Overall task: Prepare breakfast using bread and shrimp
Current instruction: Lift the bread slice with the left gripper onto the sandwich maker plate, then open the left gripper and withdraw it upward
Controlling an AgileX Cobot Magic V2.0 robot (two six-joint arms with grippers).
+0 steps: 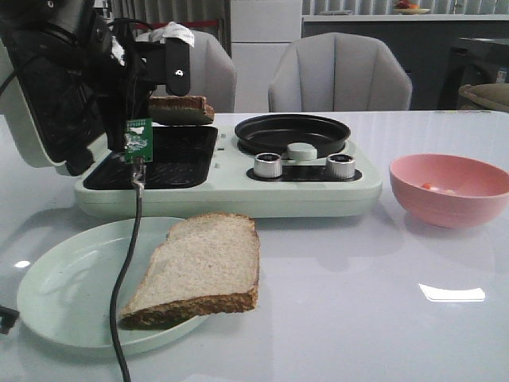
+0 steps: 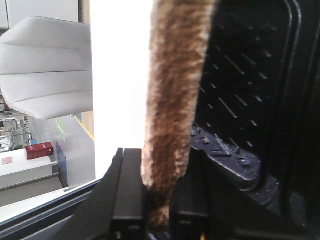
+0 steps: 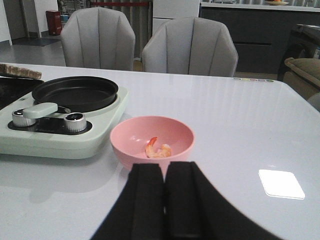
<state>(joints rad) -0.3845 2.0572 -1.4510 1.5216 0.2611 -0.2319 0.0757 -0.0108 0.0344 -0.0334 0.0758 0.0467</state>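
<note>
Bread, held slice [image 1: 181, 109]: flat, porous tan crumb with dark crust, clamped at one edge between the left gripper [image 2: 159, 192] fingers and carried level above the ribbed black grill plate [image 1: 155, 165], presumably for laying down to toast.

Bread, second slice [image 1: 200, 267]: lies on the pale green plate [image 1: 56, 294] at 7 o'clock on the table, its crust overhanging the rim.

Shrimp [image 3: 157, 149]: small curled orange-pink pieces in the smooth pink bowl [image 3: 126, 141] at 3 o'clock.

Right gripper [image 3: 165, 192]: fingers together, empty, hovering near the bowl.

Mint-green cooker [image 1: 238, 191]: open lid, round black pan [image 1: 291, 132], two metal knobs.
</note>
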